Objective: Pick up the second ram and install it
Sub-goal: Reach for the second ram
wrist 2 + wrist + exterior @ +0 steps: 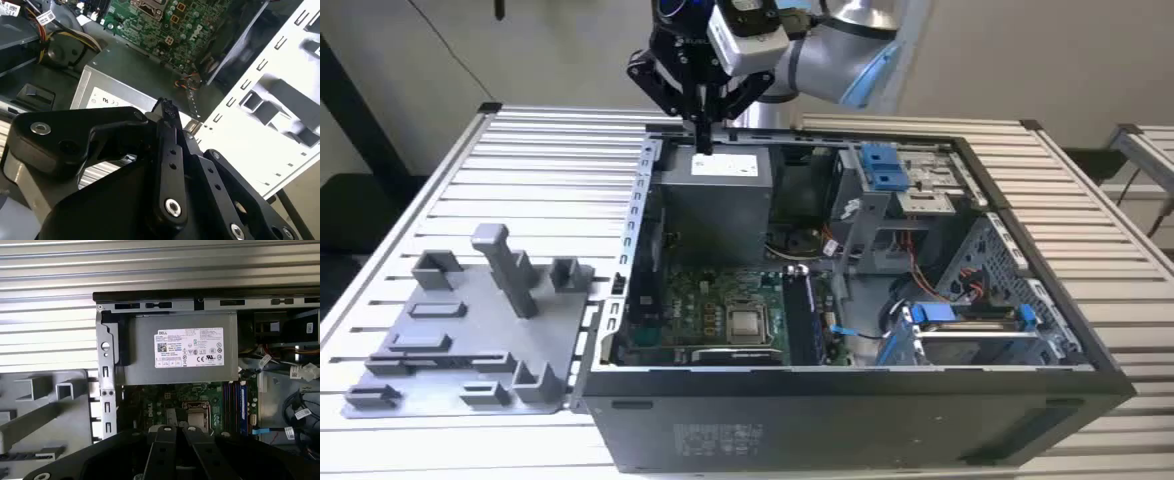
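Hovers, gripper (704, 146) pinched shut on nothing, over the power supply (720, 205) at the case's (854, 410) far edge, with the second ram (798, 320) seemingly seated beside the motherboard (714, 300), so likely finishing, needing only clearance.

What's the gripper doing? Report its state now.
Gripper: jaws closed, over the power supply, with nothing seen held between them.

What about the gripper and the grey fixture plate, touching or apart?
Apart. The exterior view shows the gripper above the case, well clear of the grey fixture plate.
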{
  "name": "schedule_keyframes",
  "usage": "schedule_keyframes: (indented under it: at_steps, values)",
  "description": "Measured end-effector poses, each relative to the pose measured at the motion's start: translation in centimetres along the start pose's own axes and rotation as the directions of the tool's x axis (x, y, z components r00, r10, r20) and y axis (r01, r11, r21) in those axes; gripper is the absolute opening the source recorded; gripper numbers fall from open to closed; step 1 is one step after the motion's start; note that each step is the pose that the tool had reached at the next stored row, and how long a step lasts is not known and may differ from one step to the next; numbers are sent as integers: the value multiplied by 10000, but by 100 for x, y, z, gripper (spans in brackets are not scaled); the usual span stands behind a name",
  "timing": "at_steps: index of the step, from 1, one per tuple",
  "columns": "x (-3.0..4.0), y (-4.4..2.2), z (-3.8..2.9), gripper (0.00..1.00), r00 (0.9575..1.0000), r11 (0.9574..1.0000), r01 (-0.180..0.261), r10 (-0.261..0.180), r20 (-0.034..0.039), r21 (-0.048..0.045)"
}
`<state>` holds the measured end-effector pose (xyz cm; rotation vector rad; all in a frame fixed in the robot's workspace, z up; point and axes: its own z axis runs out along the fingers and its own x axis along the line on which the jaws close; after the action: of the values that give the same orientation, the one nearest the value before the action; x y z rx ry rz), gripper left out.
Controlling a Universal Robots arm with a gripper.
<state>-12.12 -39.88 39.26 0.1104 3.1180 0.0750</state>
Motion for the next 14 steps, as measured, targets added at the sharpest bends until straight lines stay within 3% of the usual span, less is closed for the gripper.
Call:
schedule_keyframes:
  at_steps: [14]
  values:
    - [0, 0, 0, 11, 10000, 10000, 0, 0, 0, 0]
